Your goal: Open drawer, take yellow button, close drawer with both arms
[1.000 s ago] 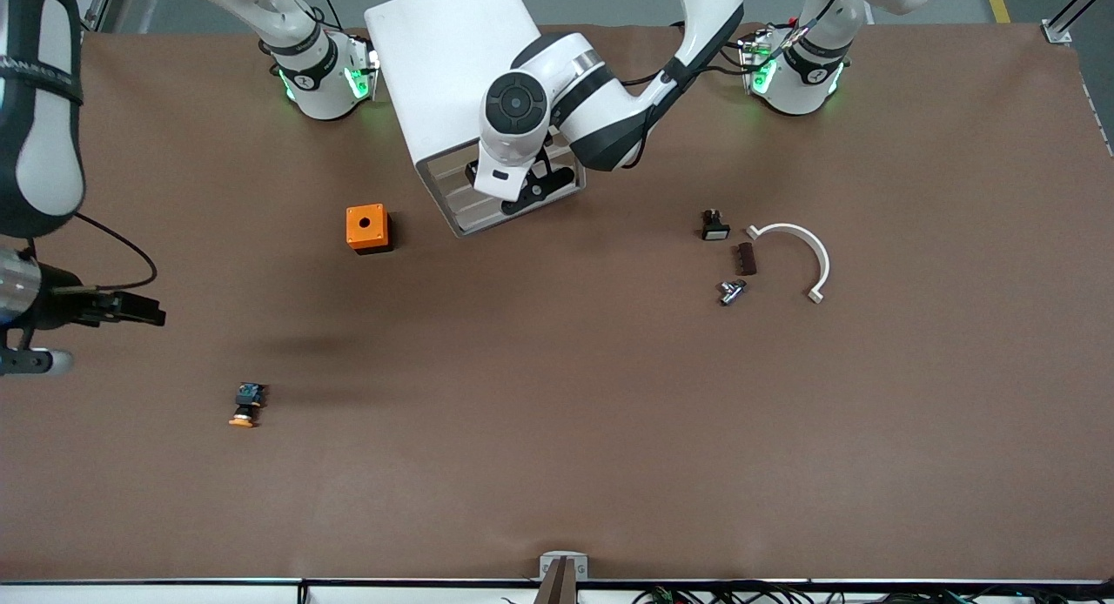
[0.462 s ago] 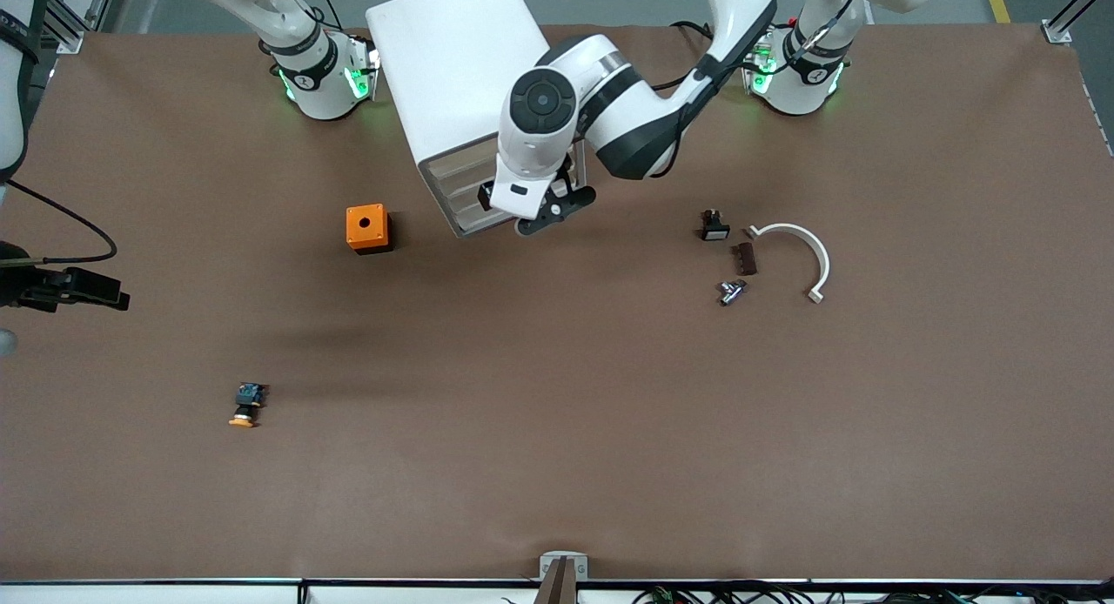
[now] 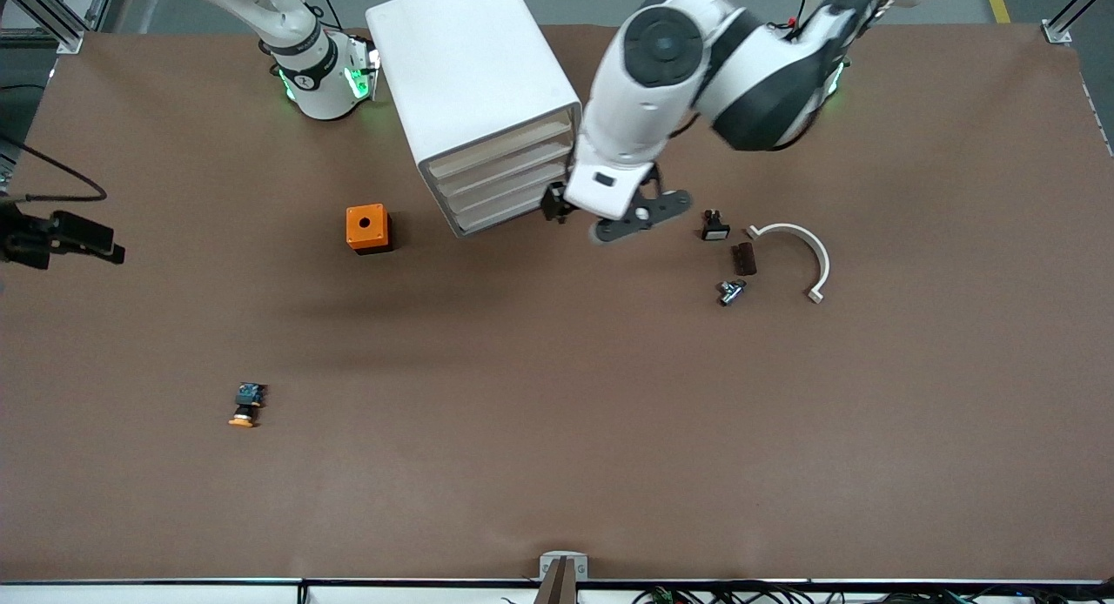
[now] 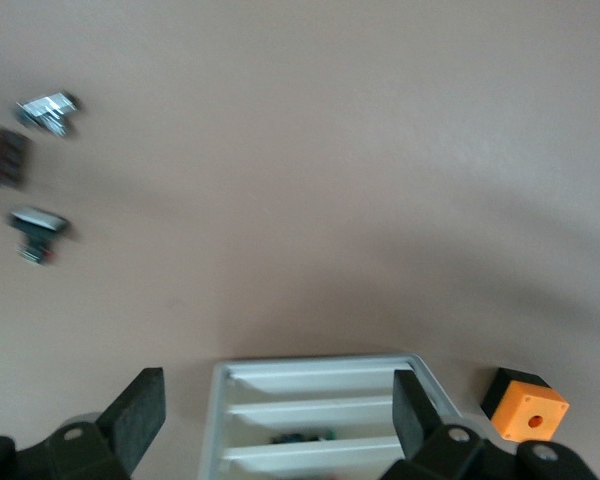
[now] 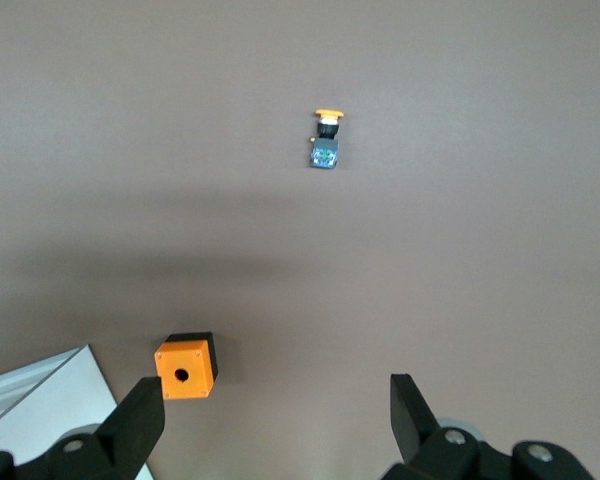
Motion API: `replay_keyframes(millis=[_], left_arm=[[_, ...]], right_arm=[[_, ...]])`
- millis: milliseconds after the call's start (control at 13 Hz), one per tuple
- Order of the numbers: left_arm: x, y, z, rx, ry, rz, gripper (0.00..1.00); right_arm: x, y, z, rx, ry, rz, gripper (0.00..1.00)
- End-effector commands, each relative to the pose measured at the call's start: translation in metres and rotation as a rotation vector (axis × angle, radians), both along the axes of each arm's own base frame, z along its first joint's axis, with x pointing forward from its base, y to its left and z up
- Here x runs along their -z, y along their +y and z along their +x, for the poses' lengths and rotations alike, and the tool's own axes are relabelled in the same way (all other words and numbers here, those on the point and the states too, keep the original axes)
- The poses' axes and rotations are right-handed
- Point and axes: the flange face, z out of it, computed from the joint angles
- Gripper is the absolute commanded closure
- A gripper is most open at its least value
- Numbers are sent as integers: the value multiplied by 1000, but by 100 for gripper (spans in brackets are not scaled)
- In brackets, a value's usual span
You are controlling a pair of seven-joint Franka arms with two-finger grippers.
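The white cabinet (image 3: 474,82) stands near the robots' bases, and its highest drawer (image 3: 503,146) sits flush with the three below it. The cabinet front also shows in the left wrist view (image 4: 315,412). My left gripper (image 3: 609,221) hangs open and empty over the table, just in front of the cabinet and toward the left arm's end; it also shows in its own wrist view (image 4: 277,420). The button (image 3: 246,406) lies on the table well nearer the front camera, and shows in the right wrist view (image 5: 327,140). My right gripper (image 3: 83,237) is open and empty at the right arm's end of the table, also seen in its wrist view (image 5: 275,420).
An orange cube with a round hole (image 3: 366,228) sits beside the cabinet, toward the right arm's end. Toward the left arm's end lie a small black part with a white face (image 3: 714,226), a brown piece (image 3: 744,258), a metal part (image 3: 731,291) and a white curved piece (image 3: 819,248).
The left arm has lifted away from the cabinet front and swung toward its own end, uncovering the drawers. The right gripper has drawn back toward the table's edge. The button has not moved.
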Motion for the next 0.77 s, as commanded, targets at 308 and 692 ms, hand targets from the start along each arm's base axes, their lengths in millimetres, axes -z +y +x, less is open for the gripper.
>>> replay_keyframes(millis=[308, 692], left_arm=[[-77, 181, 31, 153, 25, 52, 0], [-106, 289, 41, 214, 10, 37, 1]], right_arm=[[-29, -14, -74, 15, -21, 13, 0], [-39, -9, -81, -7, -48, -37, 0]])
